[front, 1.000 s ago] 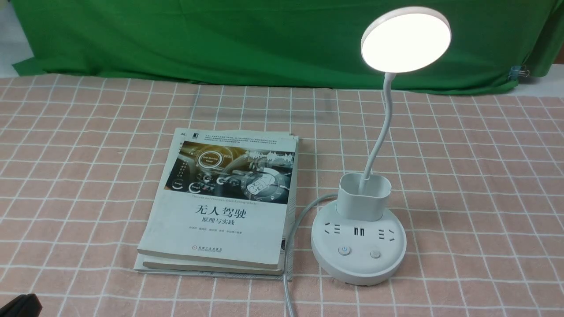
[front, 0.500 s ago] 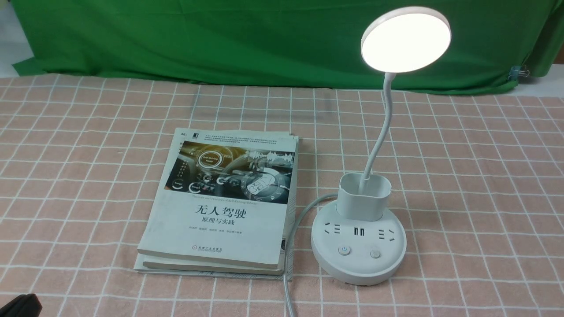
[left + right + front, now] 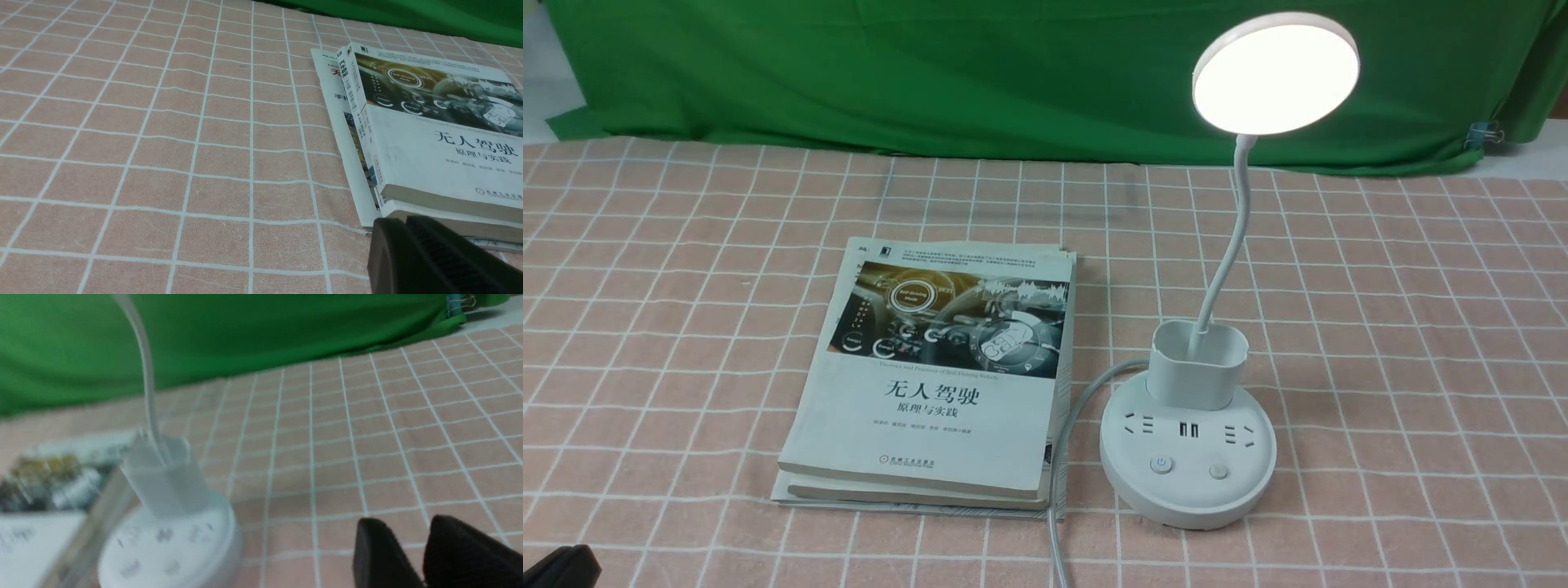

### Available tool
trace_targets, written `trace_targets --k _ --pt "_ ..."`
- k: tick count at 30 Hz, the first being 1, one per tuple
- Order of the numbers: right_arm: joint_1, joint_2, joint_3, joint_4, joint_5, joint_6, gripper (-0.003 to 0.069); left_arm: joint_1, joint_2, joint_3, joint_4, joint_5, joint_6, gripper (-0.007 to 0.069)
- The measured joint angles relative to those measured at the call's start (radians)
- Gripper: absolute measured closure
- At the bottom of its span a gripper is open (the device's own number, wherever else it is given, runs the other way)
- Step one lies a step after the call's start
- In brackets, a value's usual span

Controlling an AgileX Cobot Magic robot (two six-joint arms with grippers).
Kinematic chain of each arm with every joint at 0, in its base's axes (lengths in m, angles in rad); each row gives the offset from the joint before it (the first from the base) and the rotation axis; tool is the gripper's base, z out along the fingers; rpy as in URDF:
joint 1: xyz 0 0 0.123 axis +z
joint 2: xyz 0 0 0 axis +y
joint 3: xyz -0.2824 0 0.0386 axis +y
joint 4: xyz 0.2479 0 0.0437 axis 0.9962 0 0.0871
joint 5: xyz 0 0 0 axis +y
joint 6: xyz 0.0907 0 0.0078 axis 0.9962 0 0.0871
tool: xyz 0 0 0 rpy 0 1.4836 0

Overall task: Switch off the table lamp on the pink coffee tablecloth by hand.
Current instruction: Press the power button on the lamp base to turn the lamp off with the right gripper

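Note:
The table lamp stands on the pink coffee tablecloth (image 3: 1380,327) right of centre. Its disc head (image 3: 1275,72) is lit. Its round base (image 3: 1188,482) shows sockets and two buttons (image 3: 1161,465), and it also shows, blurred, in the right wrist view (image 3: 171,547). Only a black corner of my left hand (image 3: 560,567) shows at the front left edge. My left gripper (image 3: 404,222) is shut and empty, well to the left of the books. My right gripper (image 3: 404,528) has a narrow gap between its fingers, is empty, and sits to the right of the lamp base, apart from it.
A stack of books (image 3: 939,376) lies left of the lamp base, and the lamp's grey cord (image 3: 1058,490) runs between them toward the front edge. A green backdrop cloth (image 3: 931,73) hangs behind. Pink cloth stretches to the right of the lamp.

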Motion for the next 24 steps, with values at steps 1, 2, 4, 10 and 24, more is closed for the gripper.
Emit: trace_targets --k 1,2,4,10,24 --pt "0.000 0.000 0.000 0.007 -0.031 0.037 0.0419 0.000 0.000 0.000 0.000 0.000 0.000 0.0618" --pt "0.000 0.000 0.000 0.014 -0.077 0.077 0.0419 0.000 0.000 0.000 0.000 0.000 0.000 0.0618" --pt "0.000 0.000 0.000 0.018 -0.144 0.105 0.0419 0.000 0.000 0.000 0.000 0.000 0.000 0.0618" --pt "0.000 0.000 0.000 0.020 -0.238 0.136 0.0426 0.000 0.000 0.000 0.000 0.000 0.000 0.0618" --pt "0.000 0.791 -0.713 0.027 0.776 -0.224 0.0603 0.000 0.000 0.000 0.000 0.000 0.000 0.0618"
